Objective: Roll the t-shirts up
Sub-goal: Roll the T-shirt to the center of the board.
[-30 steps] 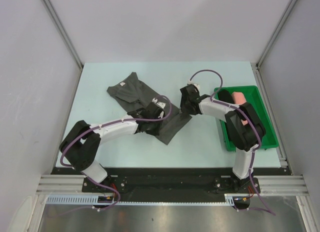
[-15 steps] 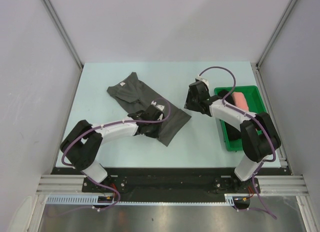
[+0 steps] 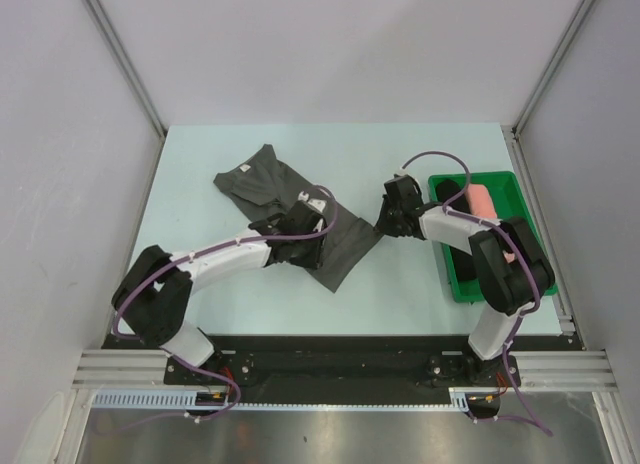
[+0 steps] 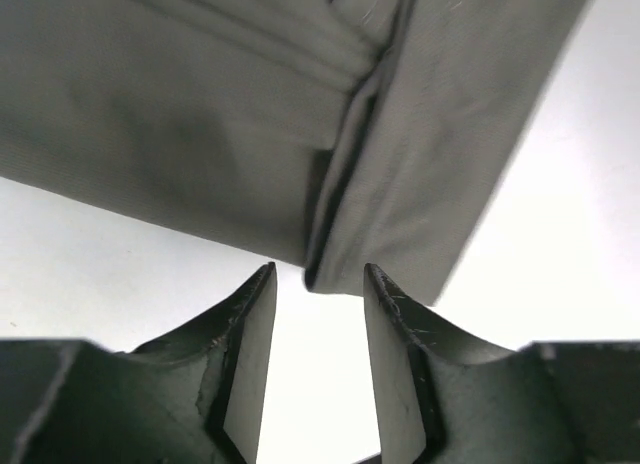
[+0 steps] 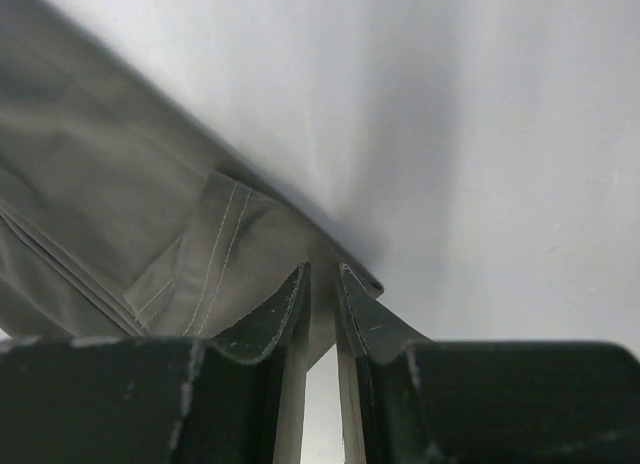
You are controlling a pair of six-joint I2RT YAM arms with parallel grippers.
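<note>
**A:** Entry one, the charcoal t-shirt [image 3: 262, 179]: how is it lying?

**B:** It is lying as a long folded strip. Its long axis is running crosswise just ahead of the left gripper [image 4: 319, 274], and is stretching away leftward from the right gripper [image 5: 322, 274].

**A:** Entry two, the nearer arm?

**B:** The right is sitting at the hem end, so it looks likelier to start the roll.

**A:** Entry three, the fingers?

**B:** The left fingers [image 4: 250, 354] are standing partly apart and holding nothing. The right fingers [image 5: 290, 314] are standing narrow, with the hem corner [image 5: 225, 249] reaching between their tips. Whether they are pinching it cannot be told.
</note>
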